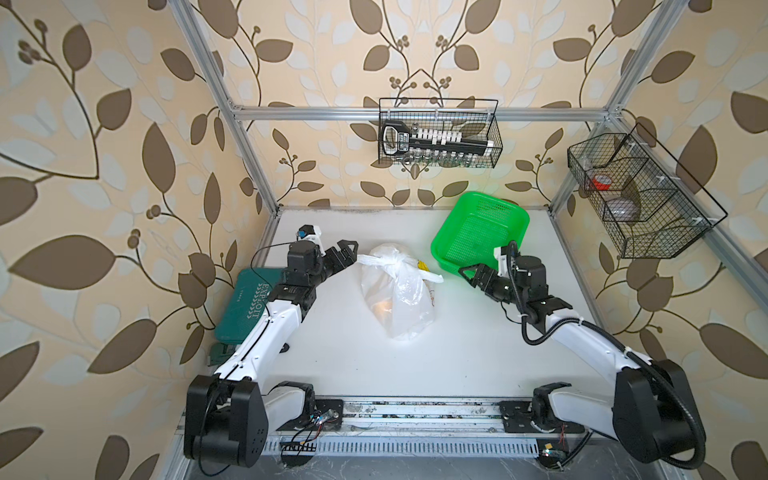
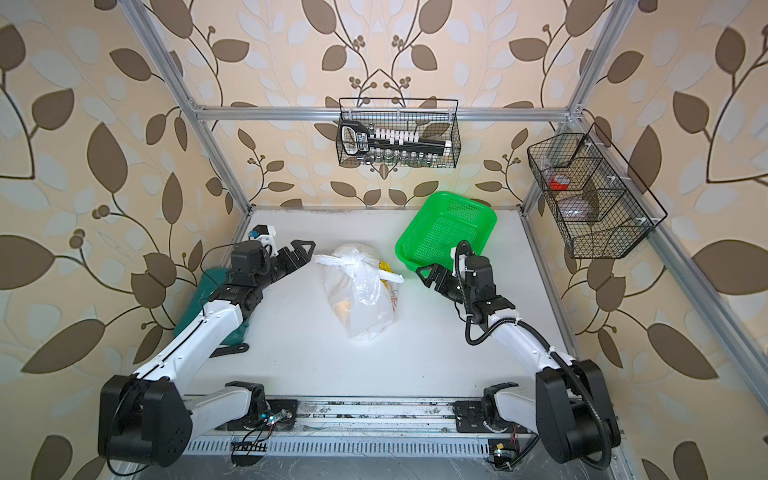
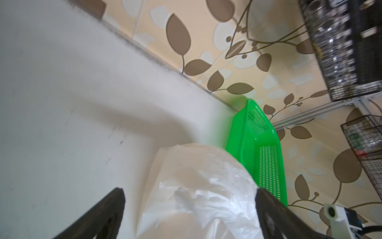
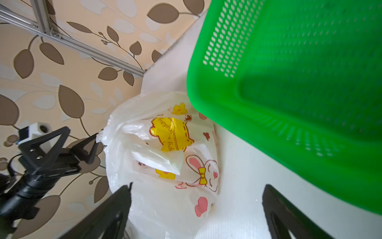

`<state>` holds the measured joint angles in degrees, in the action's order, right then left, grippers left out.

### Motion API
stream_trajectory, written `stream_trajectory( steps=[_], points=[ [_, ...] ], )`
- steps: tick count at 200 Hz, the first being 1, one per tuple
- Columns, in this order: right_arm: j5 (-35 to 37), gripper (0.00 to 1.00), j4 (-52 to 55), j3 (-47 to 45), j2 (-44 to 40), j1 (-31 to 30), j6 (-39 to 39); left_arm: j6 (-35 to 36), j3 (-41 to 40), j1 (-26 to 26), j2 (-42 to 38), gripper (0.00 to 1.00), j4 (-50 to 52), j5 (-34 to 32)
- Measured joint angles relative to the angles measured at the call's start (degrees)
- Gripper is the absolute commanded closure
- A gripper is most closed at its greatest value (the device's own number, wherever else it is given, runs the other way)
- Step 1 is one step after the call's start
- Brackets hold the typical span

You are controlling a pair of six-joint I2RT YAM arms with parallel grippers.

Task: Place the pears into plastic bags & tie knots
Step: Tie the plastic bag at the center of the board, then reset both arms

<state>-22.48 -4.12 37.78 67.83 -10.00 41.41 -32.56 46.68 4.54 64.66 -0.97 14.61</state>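
Observation:
The plastic bag (image 1: 397,295) (image 2: 365,299) lies mid-table, thin white, with a yellow and pink rabbit print (image 4: 175,134) on its side. Its handles are tied in a knot (image 1: 387,262) (image 2: 348,262), ends sticking out sideways. A pear (image 1: 382,308) shows only as an orange blur through the film. My left gripper (image 1: 350,252) (image 3: 189,195) is open just left of the knot's end, nothing between its fingers. My right gripper (image 1: 466,274) (image 4: 197,191) is open, right of the bag and apart from it.
An empty green perforated basket (image 1: 478,232) (image 4: 299,82) leans at the back right, close behind my right gripper. A dark green case (image 1: 245,303) lies under my left arm. Black wire baskets (image 1: 438,133) (image 1: 636,191) hang on the back and right frame.

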Motion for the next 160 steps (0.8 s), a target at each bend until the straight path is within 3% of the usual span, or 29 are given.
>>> stream_trajectory(
  steps=[34, 65, 86, 118, 160],
  points=[
    [18.43, 0.00, 7.04, 5.86, -4.22, 2.12, -7.56, 7.69, 1.60, 0.02, -5.88, 0.01, 2.56, -9.11],
    [37.51, 0.00, -0.44, -1.03, -6.58, 2.29, -17.05, 17.79, -6.40, 0.02, -9.14, 0.01, 1.95, -20.46],
    [46.34, 0.00, -3.87, -3.72, -1.84, 2.45, -23.65, 22.36, -12.63, 0.00, -8.83, 0.01, -0.44, -25.40],
    [50.60, 0.00, -14.14, -7.96, 6.08, 2.69, -29.03, 27.02, -21.31, 0.00, -3.06, 0.01, -11.19, -27.65],
    [48.00, 0.00, -37.09, -14.08, 13.88, 2.62, -35.19, 30.60, -28.30, 0.00, 9.31, 0.01, -25.33, -26.49]
  ],
)
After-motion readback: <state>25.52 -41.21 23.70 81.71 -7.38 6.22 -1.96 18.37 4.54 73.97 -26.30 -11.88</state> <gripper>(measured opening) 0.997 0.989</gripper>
